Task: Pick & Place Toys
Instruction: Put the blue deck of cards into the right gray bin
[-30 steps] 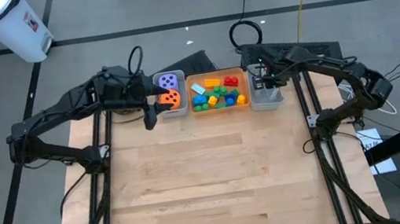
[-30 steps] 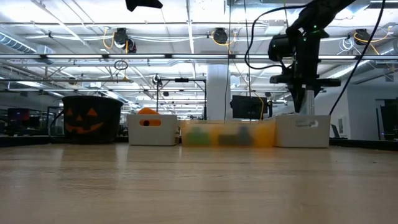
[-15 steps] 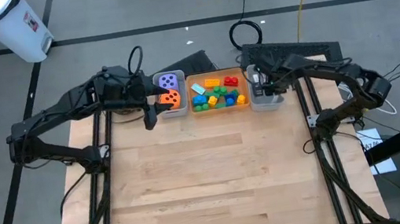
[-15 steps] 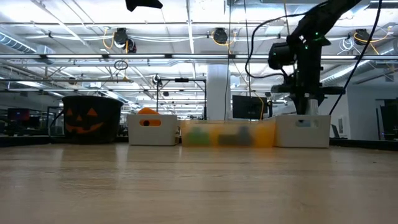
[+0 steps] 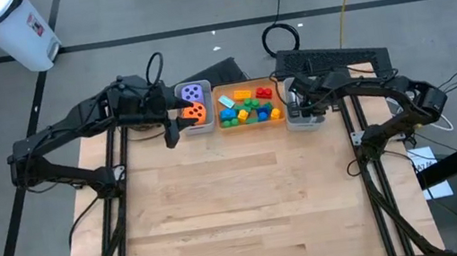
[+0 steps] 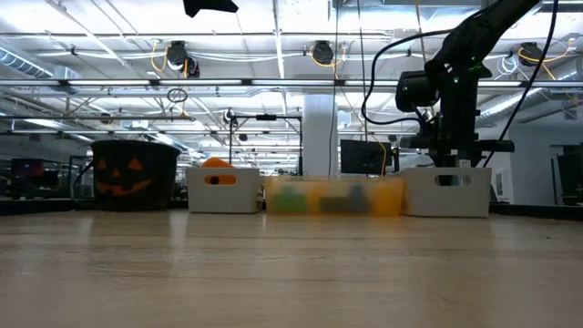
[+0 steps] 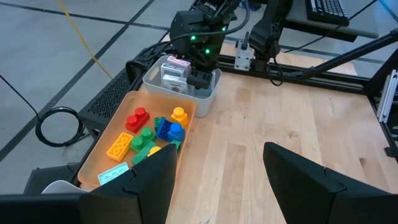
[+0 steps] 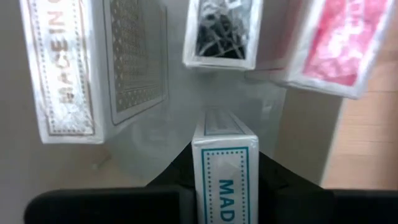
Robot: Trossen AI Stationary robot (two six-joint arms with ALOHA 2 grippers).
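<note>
From above, the right gripper [image 5: 305, 109] is sunk in the grey bin [image 5: 290, 122] at the far right of the row, so its fingertips and the bin's contents are hidden there. In the low view the bin's wall [image 6: 446, 194] covers the gripper's tips too. Its wrist camera shows them pinching a white card box with teal print [image 8: 224, 162], upright, its lettering cut off at the frame edge. Other card boxes stand around it: one grey-patterned [image 8: 99, 62], one black-and-white [image 8: 221, 31], one pink [image 8: 336, 40].

The left gripper [image 5: 175, 122] hangs with fingers spread by the left grey bin [image 5: 209, 129], which holds the purple die [image 5: 194, 92] and orange die [image 5: 195, 112]. Coloured bricks [image 5: 248, 107] fill the orange bin [image 5: 251, 125] between.

Since a second ago the right gripper has dropped from above the bin into it; the left has stayed put.
</note>
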